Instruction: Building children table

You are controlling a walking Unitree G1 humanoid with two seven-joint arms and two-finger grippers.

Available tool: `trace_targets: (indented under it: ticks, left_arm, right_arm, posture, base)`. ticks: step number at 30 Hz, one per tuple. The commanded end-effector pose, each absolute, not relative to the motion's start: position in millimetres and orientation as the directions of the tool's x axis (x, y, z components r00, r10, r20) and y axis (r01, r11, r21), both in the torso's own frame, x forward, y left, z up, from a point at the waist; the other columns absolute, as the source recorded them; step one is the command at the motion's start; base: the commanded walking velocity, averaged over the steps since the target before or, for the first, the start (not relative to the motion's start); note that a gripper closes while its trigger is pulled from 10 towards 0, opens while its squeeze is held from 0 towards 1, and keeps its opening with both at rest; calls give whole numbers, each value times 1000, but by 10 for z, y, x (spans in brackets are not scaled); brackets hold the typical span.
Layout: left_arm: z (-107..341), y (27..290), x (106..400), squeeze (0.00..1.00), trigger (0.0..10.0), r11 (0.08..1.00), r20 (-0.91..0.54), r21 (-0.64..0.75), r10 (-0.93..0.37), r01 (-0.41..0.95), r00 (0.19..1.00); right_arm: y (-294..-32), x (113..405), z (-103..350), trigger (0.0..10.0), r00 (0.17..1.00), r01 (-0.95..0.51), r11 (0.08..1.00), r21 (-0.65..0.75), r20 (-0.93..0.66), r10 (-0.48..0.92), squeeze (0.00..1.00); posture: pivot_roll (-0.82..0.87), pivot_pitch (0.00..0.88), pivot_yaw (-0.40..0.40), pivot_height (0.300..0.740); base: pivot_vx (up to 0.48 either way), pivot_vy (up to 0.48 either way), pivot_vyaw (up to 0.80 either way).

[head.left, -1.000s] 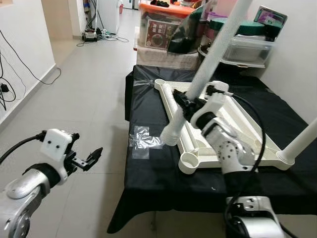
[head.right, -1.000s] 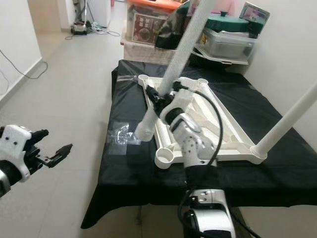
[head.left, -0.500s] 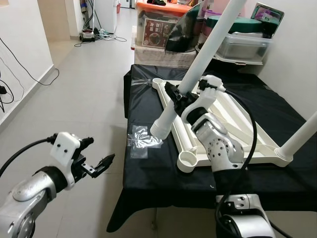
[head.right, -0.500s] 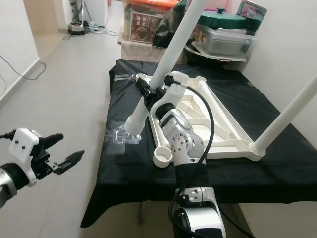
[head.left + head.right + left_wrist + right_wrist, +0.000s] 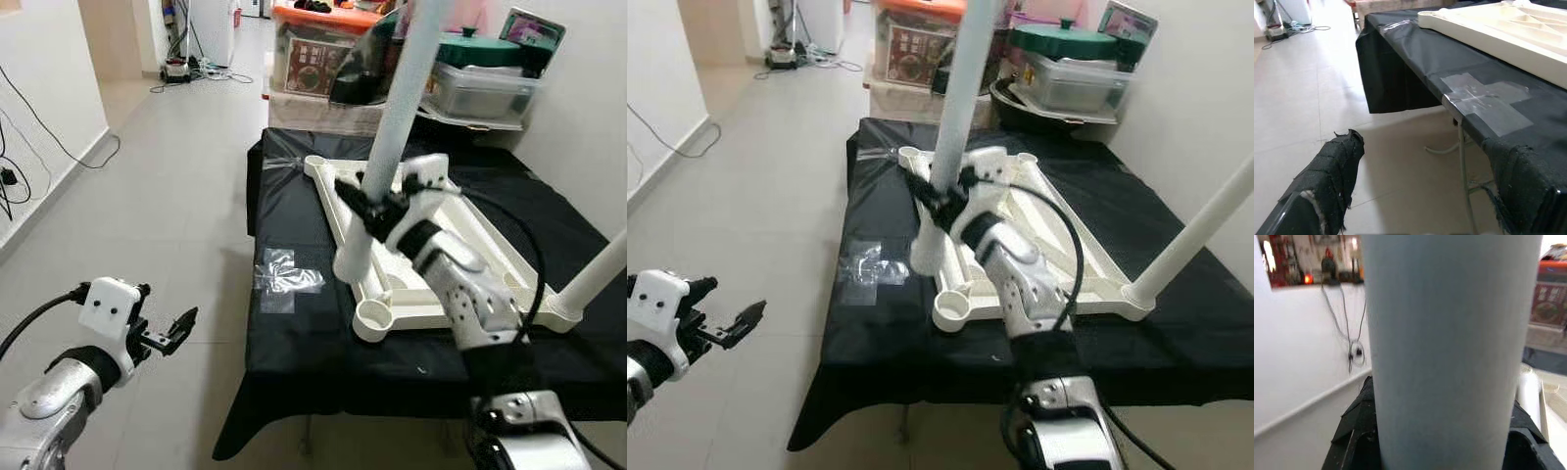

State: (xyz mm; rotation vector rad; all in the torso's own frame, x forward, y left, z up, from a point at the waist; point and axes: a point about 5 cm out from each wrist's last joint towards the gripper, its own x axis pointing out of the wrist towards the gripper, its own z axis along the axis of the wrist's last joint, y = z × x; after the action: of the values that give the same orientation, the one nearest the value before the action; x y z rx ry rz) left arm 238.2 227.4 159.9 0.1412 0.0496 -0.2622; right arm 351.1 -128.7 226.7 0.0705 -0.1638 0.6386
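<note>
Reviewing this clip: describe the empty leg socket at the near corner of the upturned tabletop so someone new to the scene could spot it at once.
Start at the black-covered table, where the white tabletop lies upside down. At its corner nearest the robot sits the socket, a round open cup. Unlike the corner to its right, which holds a fitted leg, it is empty, and the right gripper holds the white leg just behind it.

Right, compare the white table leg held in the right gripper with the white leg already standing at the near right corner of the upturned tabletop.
The held white leg is clamped by the right gripper, its lower end free above the upturned tabletop's edge by the empty socket; the corner leg has no gripper on it and sits in its socket. The held leg stands nearly upright; the corner leg leans away to the right. Both are plain white round tubes.
</note>
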Motion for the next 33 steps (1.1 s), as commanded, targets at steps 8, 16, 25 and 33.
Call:
trace_targets:
  ticks: [8, 16, 25, 33]
  left_arm:
    - [1552, 2236, 2345, 0, 10000, 971, -61, 96, -213, 218, 975]
    - [1531, 2194, 2349, 0, 10000, 979, -44, 78, -183, 186, 982]
    - [1500, 2143, 2363, 0, 10000, 982, -43, 59, -176, 179, 983]
    - [1503, 2123, 2406, 0, 10000, 984, -34, 53, -170, 171, 985]
  right_arm:
    - [-1150, 3246, 2027, 0, 754, -614, 773, -162, 171, 635, 0]
    - [-1289, 3169, 1895, 0, 774, -547, 777, -311, 166, 612, 0]
    - [-1386, 3136, 1872, 0, 815, -486, 818, -308, 180, 551, 0]
    - [-1380, 3133, 1749, 0, 834, -433, 833, -345, 198, 515, 0]
  posture:
    - [133, 0, -141, 740]
    - [124, 0, -142, 740]
    - [120, 0, -141, 740]
    - [114, 0, -135, 740]
  base:
    - [0, 0, 0]
    - [0, 0, 0]
    - [0, 0, 0]
    - [0, 0, 0]
